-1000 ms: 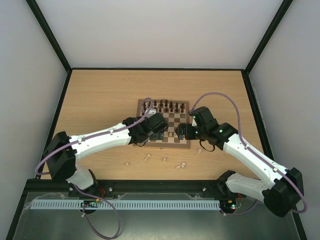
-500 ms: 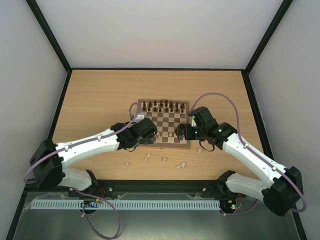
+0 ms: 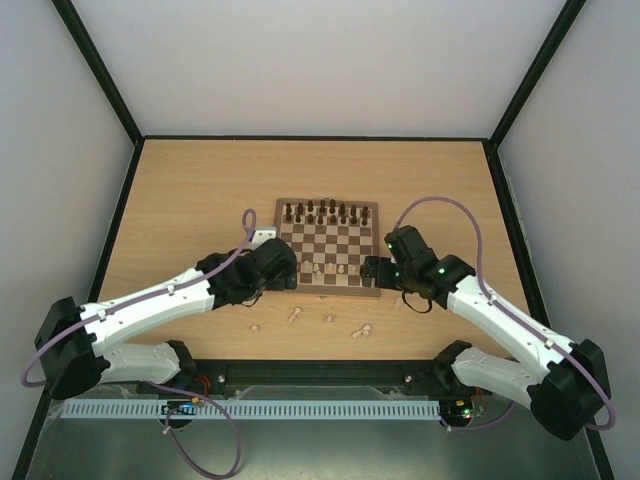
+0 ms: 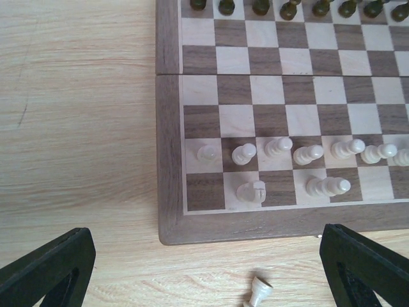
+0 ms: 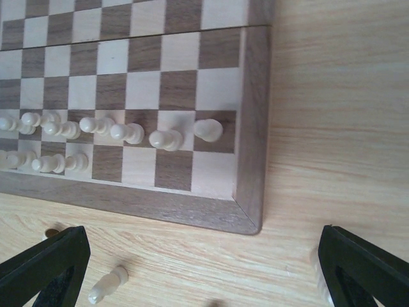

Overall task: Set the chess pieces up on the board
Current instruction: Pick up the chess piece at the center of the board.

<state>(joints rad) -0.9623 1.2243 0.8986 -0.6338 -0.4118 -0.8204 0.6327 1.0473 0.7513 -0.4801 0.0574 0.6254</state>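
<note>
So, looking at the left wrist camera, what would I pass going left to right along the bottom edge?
Dark end effector finger → loose pale chess piece → second dark finger.

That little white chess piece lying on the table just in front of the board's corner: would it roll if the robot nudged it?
Probably. The chess piece lies on its side and looks round-bodied, so a nudge would likely roll it across the smooth table. It looks small against the squares of the board, so it is probably light and easily flicked away.
</note>
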